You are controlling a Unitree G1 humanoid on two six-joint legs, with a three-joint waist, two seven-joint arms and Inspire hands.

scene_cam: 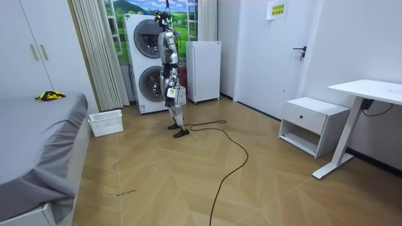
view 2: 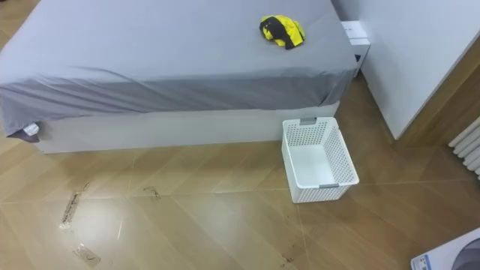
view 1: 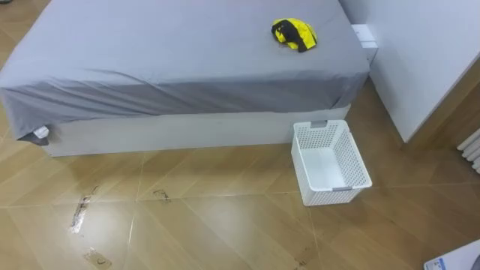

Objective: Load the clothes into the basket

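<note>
Wood-plank floor (view 1: 225, 225) runs nearest, meeting the big grey-sheeted bed (view 1: 150, 67). White slotted plastic basket (view 1: 331, 162) stands empty just beside its near right corner. Crumpled yellow-and-black clothes (view 1: 293, 34) lie far right on the bed, beyond the basket. Robot stands well apart by white stacked washing machines (scene_cam: 146, 63), left hand (scene_cam: 170, 94) hanging low; open or closed, I cannot tell.

yellow-black clothes (view 1: 293, 34), white basket (view 1: 331, 163), grey bed (view 1: 172, 67)

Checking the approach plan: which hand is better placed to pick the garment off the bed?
Right, likely: the yellow-and-black garment and the basket both lie right of centre in the eye views. It must first walk to the bed.
</note>
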